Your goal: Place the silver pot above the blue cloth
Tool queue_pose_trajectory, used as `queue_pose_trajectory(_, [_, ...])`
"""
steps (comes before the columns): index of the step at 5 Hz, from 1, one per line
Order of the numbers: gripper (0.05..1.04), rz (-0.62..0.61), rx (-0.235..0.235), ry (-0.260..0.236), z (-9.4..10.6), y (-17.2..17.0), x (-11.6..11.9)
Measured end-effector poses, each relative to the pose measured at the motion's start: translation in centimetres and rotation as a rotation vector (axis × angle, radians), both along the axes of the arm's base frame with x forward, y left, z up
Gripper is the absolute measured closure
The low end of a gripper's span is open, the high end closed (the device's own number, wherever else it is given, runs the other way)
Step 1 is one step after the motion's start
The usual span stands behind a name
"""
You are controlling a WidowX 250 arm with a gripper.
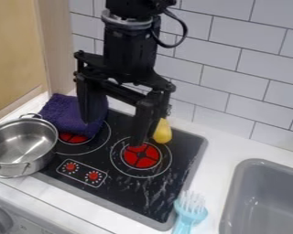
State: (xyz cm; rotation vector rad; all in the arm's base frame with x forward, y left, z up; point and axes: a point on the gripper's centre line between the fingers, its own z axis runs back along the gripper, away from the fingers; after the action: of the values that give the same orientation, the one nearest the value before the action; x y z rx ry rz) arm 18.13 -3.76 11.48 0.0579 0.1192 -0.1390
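Sitting apart from spread fingers (141, 125), at view's left: silver pot (20, 139).

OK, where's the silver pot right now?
The silver pot is at the camera view's left edge, by the stove, just below-left of the purple cloth.

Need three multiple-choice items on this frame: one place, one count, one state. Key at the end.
1. Where is the silver pot?
A. in the sink
B. at the stove's image-left side
C. on top of the cloth

2. How many red knobs are on the stove's panel?
A. one
B. two
C. four

3. How is the gripper?
A. open, empty
B. closed
C. gripping the pot

Key:
1 B: the pot stands by the stove's left edge, with the cloth behind it.
2 B: two knobs sit inside the outlined panel.
3 A: its fingers are apart with nothing held between them.
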Motion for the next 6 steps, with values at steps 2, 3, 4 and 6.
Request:
queue_pose_trajectory(2, [0.084,0.079,0.025,0.039,-1.9,2.1,-0.9])
queue_pose_trajectory(3, [0.084,0.168,0.027,0.042,-3.2,5.4,-0.3])
queue_pose_trajectory(4, [0.084,0.226,0.044,0.016,-4.4,8.3,0.5])
queue_pose_trajectory(6, [0.084,0.231,0.039,-0.026,-8.2,11.0,2.3])
